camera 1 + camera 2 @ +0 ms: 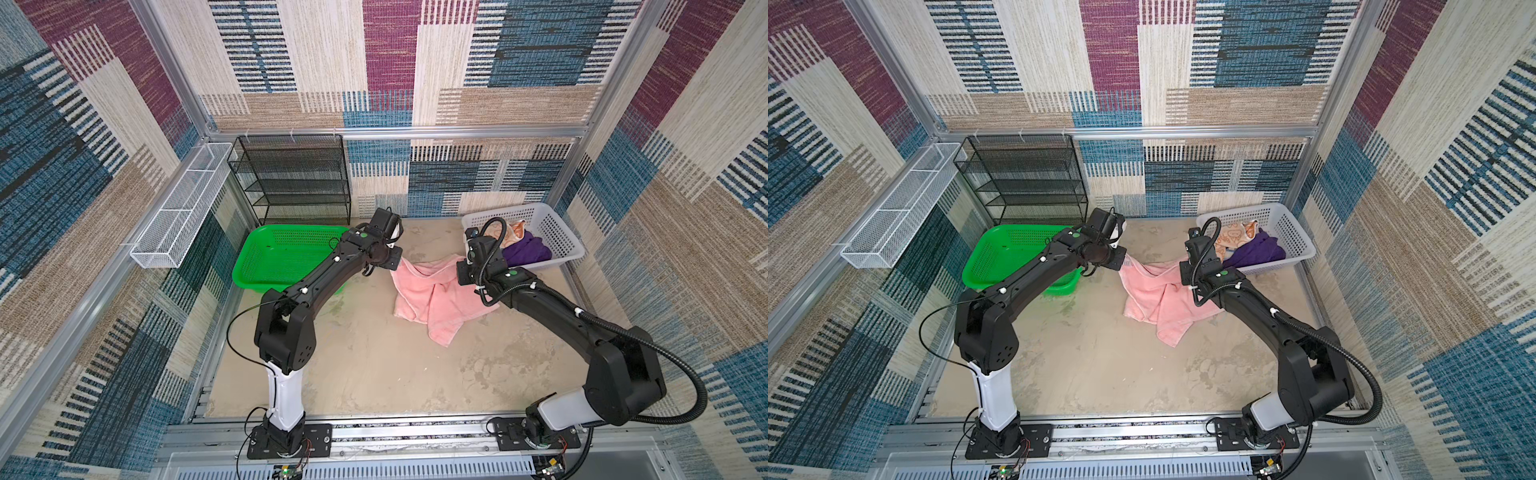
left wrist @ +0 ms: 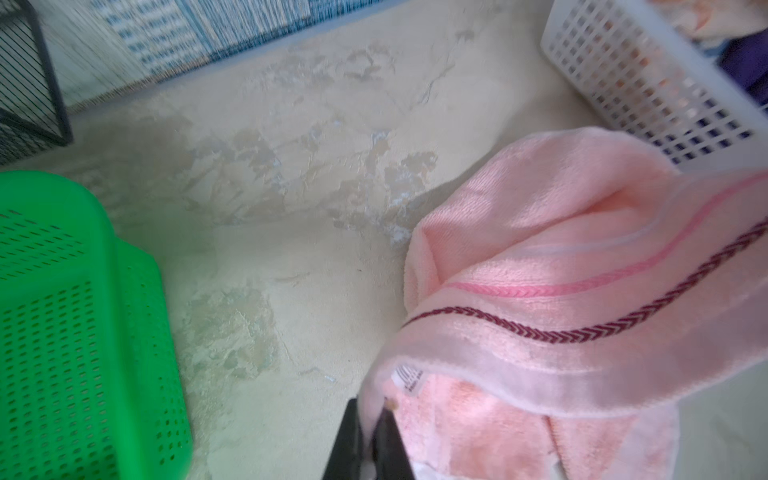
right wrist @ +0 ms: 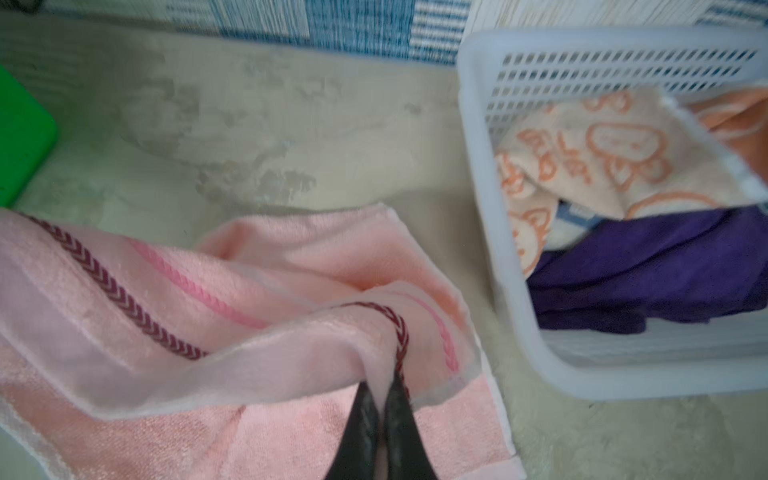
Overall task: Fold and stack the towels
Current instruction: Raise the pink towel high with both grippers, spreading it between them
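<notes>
Left wrist view shows the left end effector (image 2: 370,436) pressed together on an edge of the pink towel (image 2: 561,291). The right end effector (image 3: 380,428) pinches the same striped edge further along. The towel hangs crumpled between them over the middle of the tabletop (image 1: 374,365). The step in hand seems to be spreading it out. Next, I think, both arms must pull apart and lay it flat. The purple towel (image 1: 525,249) lies in the white basket (image 1: 557,232) at the far right.

Green basket (image 1: 282,253) back left on mottled beige surface (image 1: 374,357), black mesh rack (image 1: 295,183) right behind it, white wire tray (image 1: 178,212) on left wall, white basket (image 1: 557,232) back right.
</notes>
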Motion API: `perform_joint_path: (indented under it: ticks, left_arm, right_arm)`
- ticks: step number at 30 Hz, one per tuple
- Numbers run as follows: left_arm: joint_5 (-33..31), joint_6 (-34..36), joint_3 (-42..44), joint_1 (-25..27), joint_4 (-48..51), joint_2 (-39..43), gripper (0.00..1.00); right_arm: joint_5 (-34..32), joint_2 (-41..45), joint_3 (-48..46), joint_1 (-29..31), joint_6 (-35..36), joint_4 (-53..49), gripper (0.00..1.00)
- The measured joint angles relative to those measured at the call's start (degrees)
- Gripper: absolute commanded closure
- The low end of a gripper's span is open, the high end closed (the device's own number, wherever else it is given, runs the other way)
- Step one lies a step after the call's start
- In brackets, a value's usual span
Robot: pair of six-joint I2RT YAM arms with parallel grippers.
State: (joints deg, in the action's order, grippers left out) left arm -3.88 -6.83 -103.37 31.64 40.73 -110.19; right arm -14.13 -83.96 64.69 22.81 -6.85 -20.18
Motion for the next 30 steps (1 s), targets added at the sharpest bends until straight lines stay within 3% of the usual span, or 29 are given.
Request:
perform_joint_path:
  ticks: [15, 30]
  left_arm:
    - [4.59, 0.61, -10.51, 0.0, 0.46, 18.01, 1.0]
    - [16.72, -0.17, -15.28, 1.42, 1.03, 33.16, 1.0]
  right_arm:
    - [-2.56, 8.74, 21.86, -1.07, 9.44, -0.55, 1.0]
    - [16.81, 22.58, 29.24, -1.09, 12.26, -0.96, 1.0]
